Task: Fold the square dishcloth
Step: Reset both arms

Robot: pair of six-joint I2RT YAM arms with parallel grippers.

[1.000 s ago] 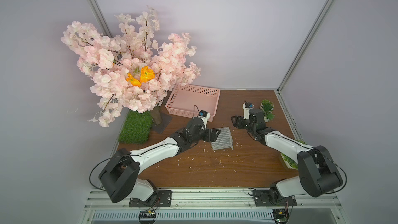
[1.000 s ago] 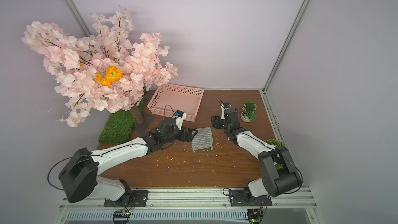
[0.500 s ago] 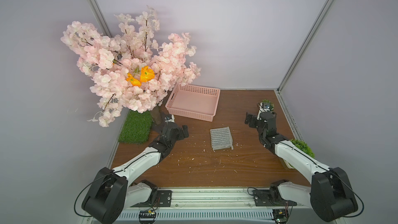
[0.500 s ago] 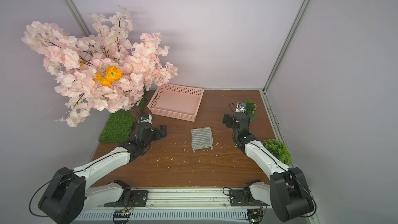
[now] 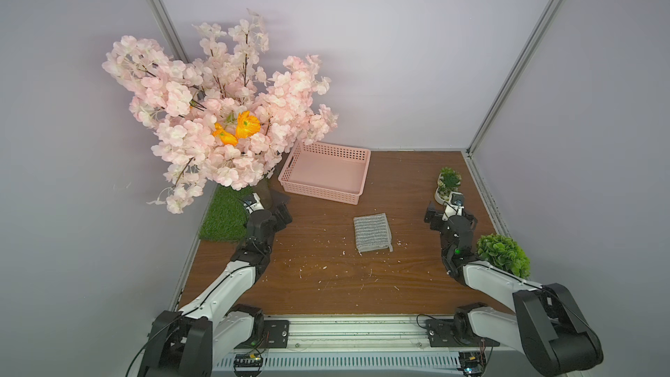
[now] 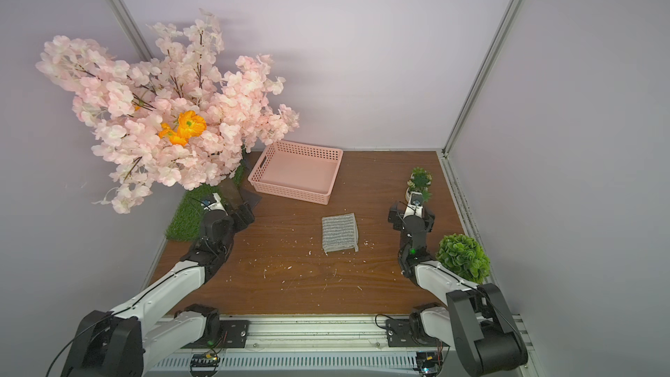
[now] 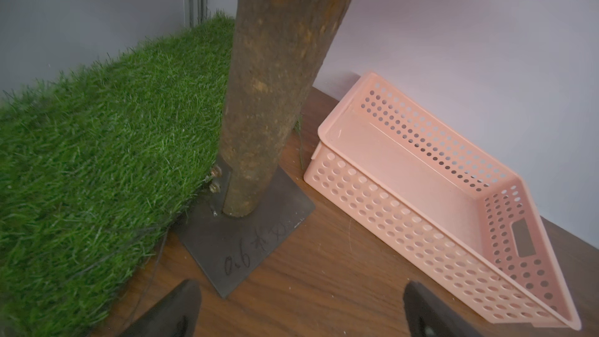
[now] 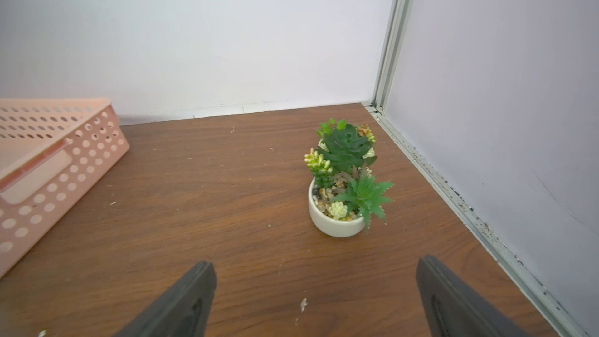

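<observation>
Grey dishcloth lies folded on the counter, untouched; I see left claw wide open, empty, by the tree trunk, right claw likewise near the succulent pot.

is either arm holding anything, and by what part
Nothing is held. The left end effector and right end effector are open and empty; the dishcloth lies on the table, apart from both.

The left gripper gaped before a trunk on a metal plate, between grass mat and basket.
</observation>
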